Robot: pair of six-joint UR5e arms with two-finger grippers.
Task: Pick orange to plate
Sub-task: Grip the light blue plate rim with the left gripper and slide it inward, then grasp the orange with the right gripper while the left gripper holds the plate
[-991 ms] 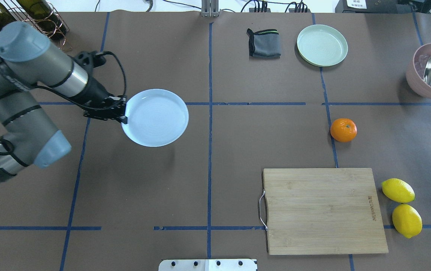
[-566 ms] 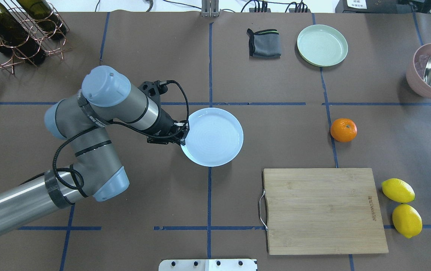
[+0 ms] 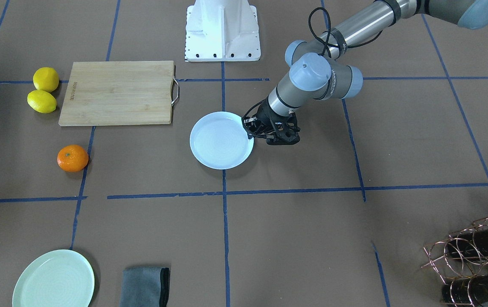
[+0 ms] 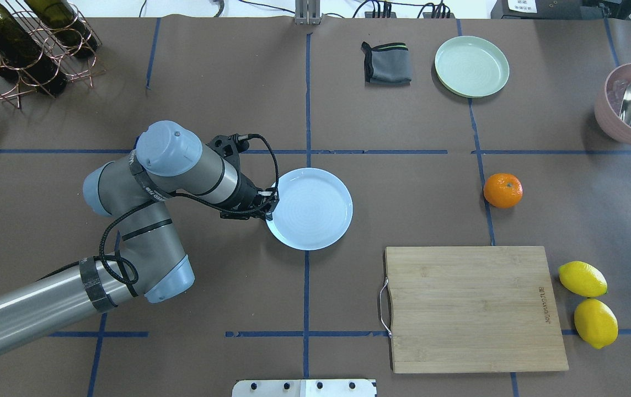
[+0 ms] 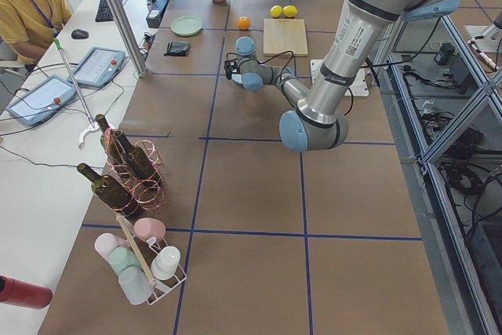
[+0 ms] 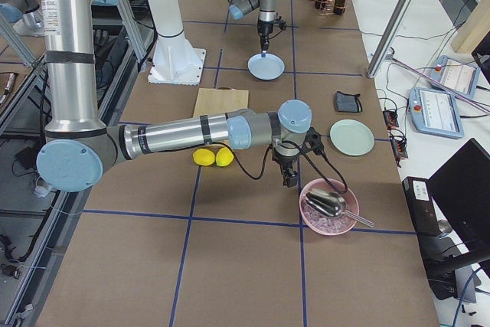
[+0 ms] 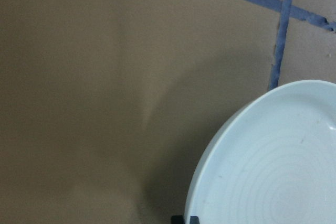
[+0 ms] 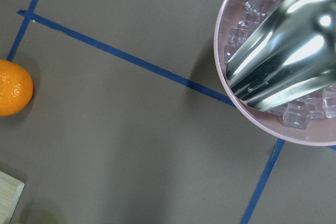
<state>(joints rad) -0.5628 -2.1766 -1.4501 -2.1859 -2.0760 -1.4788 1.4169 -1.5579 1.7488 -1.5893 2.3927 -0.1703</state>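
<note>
At the left gripper [image 4: 269,207], clamped on the rim of the plate [image 4: 315,212], we judge plate placement in hand; the orange [image 4: 503,190] lies well past the plate, nearer the right gripper [image 6: 290,179] (wide open), which should reach it next.

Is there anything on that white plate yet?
Empty: the round glossy white plate is bare; the small orange lies far off.
</note>
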